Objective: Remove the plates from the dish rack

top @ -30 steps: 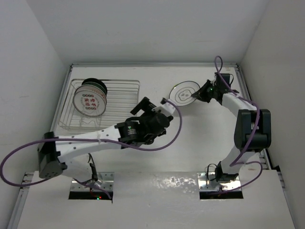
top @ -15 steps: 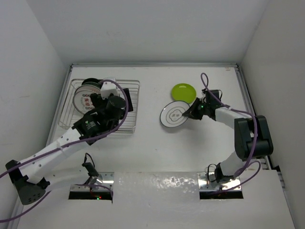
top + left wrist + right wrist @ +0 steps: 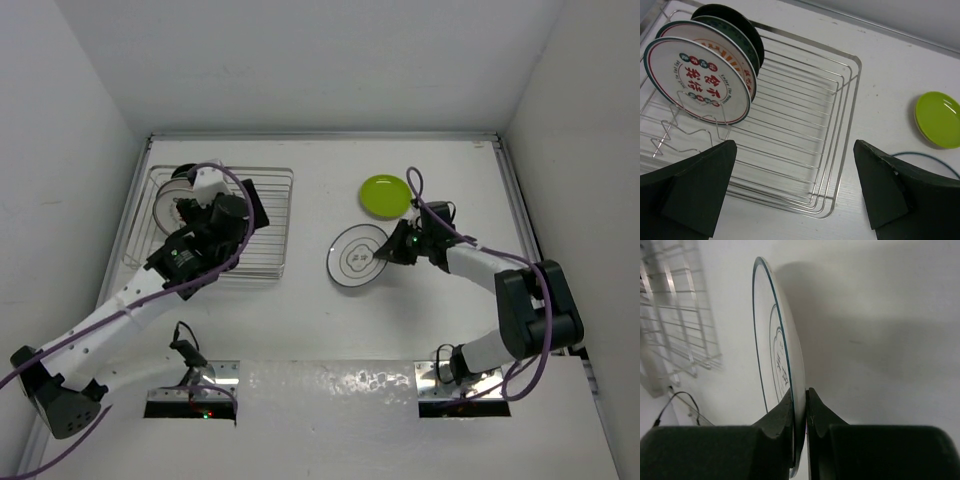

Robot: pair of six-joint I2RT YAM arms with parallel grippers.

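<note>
Jaws pinching white plate rim at right gripper, for laying flat; left gripper gaping over dish rack, ready for racked plates.

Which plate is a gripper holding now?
The white plate with the dark rim line, pinched at its edge by the right gripper; the lime green plate lies free, four others stand in the dish rack.

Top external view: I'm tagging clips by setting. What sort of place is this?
Likely a robotics test cell, not a kitchen: a white table boxed in by plain white walls, a left arm and right arm bolted at its near edge, a wire dish rack as prop.
</note>
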